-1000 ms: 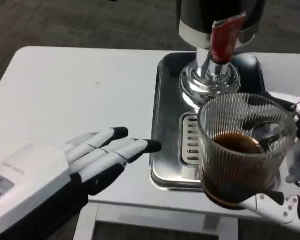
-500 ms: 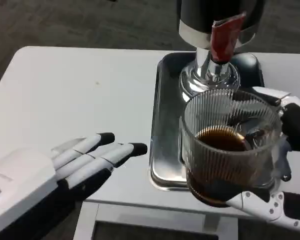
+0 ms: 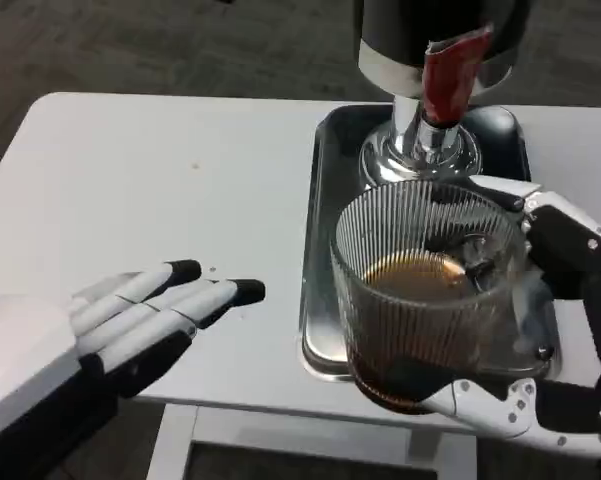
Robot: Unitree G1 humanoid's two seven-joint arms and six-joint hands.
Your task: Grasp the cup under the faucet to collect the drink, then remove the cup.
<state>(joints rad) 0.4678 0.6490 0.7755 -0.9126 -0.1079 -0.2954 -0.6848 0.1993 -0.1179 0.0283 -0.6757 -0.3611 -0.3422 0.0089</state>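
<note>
**Filled glass cup in your right hand, clear of the faucet – handle as heavy, slick, breakable**

Your right hand (image 3: 525, 330) wraps the cup (image 3: 425, 290): fingers curl around the far right side, thumb sits low across the near base. Cup is ribbed clear glass, upright, dark drink (image 3: 415, 280) filling roughly the lower half. It sits low and forward in the head view, over the front edge of the steel tray (image 3: 325, 250), out from under the red faucet (image 3: 448, 75) of the dispenser (image 3: 430, 90). The base hangs well above the tray.

Handling, as a judgement: glass plus liquid means weighty for its size, rigid, no give under the fingers, and it breaks if dropped or knocked on the tray rim. The ribs give some bite, but glass gets slippery if wet. Drink sloshes, so keep it level and move it smoothly. The best hold is what you have: around the mid-to-lower wall with the thumb opposite the fingers, below the liquid line. Don't pinch the rim.

Your left hand (image 3: 130, 320) is held flat, fingers stretched out and close together, holding nothing, well above the white worktop (image 3: 160, 180) left of the tray, well apart from the cup. Bare worktop there looks fine for setting down
</note>
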